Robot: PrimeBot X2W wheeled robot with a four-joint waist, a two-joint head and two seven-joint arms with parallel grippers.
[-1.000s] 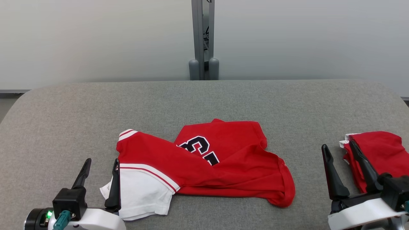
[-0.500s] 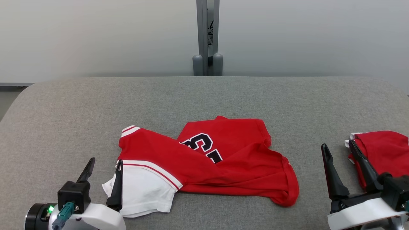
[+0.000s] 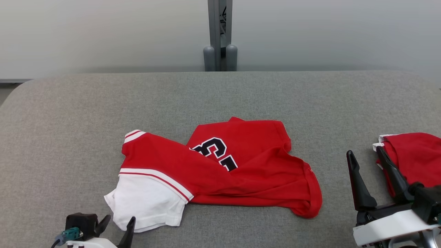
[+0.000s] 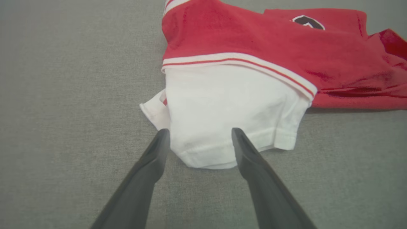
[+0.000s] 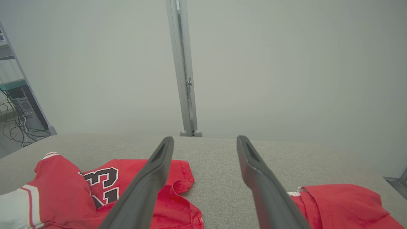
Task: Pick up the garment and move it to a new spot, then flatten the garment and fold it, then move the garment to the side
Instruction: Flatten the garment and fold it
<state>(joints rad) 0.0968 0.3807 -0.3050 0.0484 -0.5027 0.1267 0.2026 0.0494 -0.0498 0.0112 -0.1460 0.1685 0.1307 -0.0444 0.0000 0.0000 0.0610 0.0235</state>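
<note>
Grey padded table (image 3: 103, 103) holds the rumpled red garment (image 3: 241, 179), left end effector (image 4: 199, 130) and right end effector (image 3: 364, 150) both spread wide.

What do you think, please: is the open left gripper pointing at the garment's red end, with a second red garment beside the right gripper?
Not quite: the left wrist view shows the open left gripper pointing at the white end of the garment. The second red garment is beside the right gripper.
</note>
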